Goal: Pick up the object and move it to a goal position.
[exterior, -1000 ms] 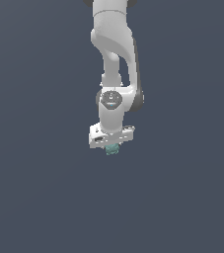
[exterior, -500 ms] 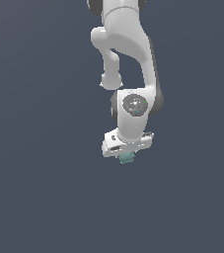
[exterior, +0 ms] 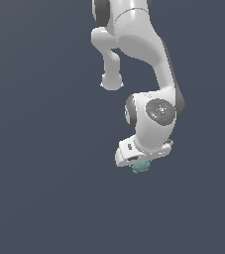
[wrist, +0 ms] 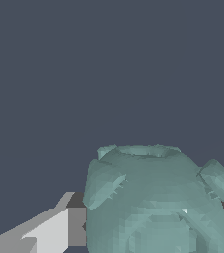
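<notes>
Item: one teal-green lumpy block, the object (exterior: 140,167), small against the white gripper (exterior: 140,163) that carries it. Location: directly under the gripper's palm bar, protruding just below it in the exterior view, with plain dark ground all around and no surface touching it. Grip: the jaws are pinching the object from two sides; in the wrist view the object (wrist: 158,202) fills the lower frame, one pale finger (wrist: 52,232) pressed flush against its flank and a sliver of the opposite one showing at its far side. Reason for hold: a side pinch, judged to keep the piece secure during carriage to the goal. Arm (exterior: 134,30): folded above the object, wrist tilted so the palm bar slants, lower toward the exterior view's left. Goal position: no marker visible in either view. Stage, judged: pick done, transport phase; release pending.
</notes>
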### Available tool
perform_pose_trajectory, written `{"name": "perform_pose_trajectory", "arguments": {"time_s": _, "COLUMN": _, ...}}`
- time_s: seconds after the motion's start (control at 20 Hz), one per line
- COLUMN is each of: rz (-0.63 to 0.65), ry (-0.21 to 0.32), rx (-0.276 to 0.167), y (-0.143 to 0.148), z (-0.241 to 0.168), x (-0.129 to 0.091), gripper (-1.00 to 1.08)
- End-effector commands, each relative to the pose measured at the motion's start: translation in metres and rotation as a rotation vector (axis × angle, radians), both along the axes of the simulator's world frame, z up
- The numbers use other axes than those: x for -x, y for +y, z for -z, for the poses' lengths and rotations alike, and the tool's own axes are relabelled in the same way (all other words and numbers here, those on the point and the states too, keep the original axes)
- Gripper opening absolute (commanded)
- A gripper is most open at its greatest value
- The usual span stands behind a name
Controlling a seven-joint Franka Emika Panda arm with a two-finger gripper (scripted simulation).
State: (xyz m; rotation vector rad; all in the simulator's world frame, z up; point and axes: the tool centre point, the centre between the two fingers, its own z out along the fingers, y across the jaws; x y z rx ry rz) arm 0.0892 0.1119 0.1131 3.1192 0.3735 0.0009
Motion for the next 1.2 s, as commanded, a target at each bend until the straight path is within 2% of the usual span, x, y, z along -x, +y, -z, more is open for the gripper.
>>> {"name": "perform_pose_trajectory", "arguments": {"time_s": 0.0, "rz": 0.001, "ry": 0.000, "rx": 0.000, "y": 0.010, "z": -0.005, "x": -0.010, "gripper": -1.00}}
{"name": "perform_pose_trajectory", "arguments": {"time_s": 0.55, "rz": 0.000, "ry": 0.001, "rx": 0.000, "y": 0.042, "z": -0.018, "x": -0.040, "gripper": -1.00}}
{"name": "perform_pose_trajectory", "arguments": {"time_s": 1.15, "rz": 0.000, "ry": 0.001, "rx": 0.000, "y": 0.050, "z": -0.022, "x": -0.050, "gripper": -1.00}}
